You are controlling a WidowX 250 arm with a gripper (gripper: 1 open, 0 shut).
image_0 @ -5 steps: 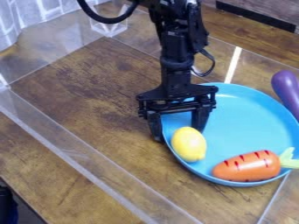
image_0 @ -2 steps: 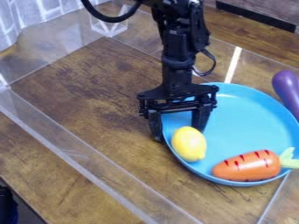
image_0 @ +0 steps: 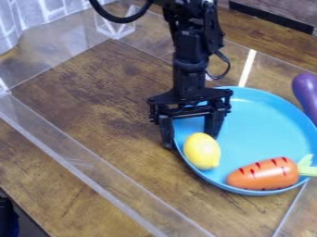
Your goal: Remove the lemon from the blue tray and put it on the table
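Observation:
The bright-yellow lemon (image_0: 201,150) lies inside the blue tray (image_0: 266,122), close to its near-left rim. My black gripper (image_0: 192,133) hangs straight down over the tray's left edge, just behind and slightly above the lemon. Its jaws are open; one finger stands outside the rim on the left, the other over the tray. Nothing is held between them. The dark brown wooden table (image_0: 87,111) stretches to the left of the tray.
An orange carrot (image_0: 260,173) with a green top lies in the tray's near part, right of the lemon. A purple eggplant (image_0: 305,93) sits at the right edge. Clear acrylic walls (image_0: 50,130) border the table on the left and front.
The gripper has shifted very slightly to the right and toward the far side. Lemon, carrot and tray have shifted slightly with it.

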